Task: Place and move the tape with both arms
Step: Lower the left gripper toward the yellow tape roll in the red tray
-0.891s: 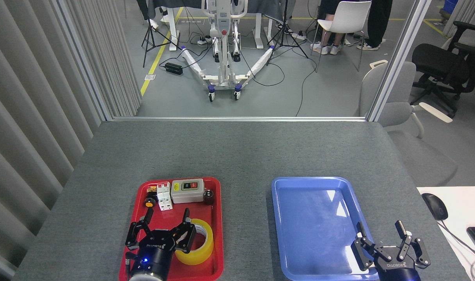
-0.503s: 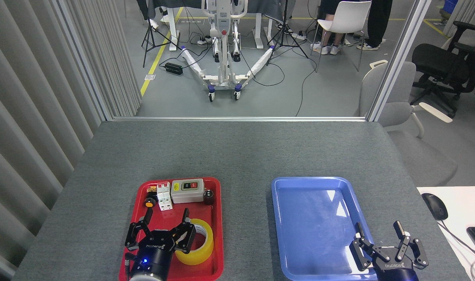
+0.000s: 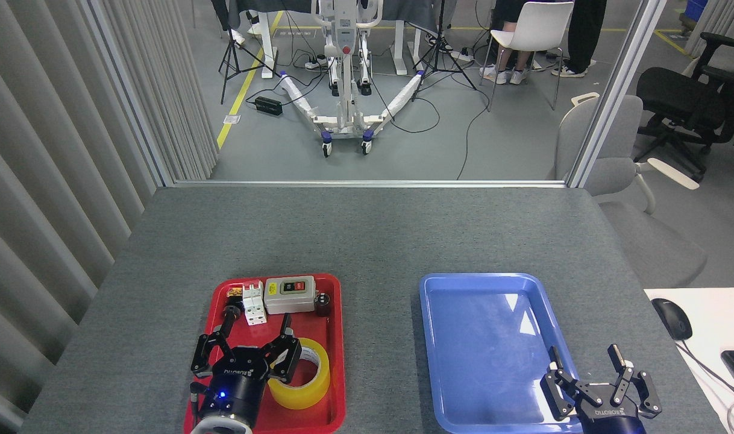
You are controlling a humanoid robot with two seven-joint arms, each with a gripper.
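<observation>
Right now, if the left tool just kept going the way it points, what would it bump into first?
Hard to say. The white breaker block is at the far end of the red tray, just beyond the left tool, but depth is unclear, so whether the tool would meet it or pass above can't be told. The tape lies to its right.

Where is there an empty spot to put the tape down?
The blue tray is bare inside, apart from the right tool over its near right corner. The grey table beyond and between both trays is bare too. The red tray is crowded: tape, switch box, left tool.
</observation>
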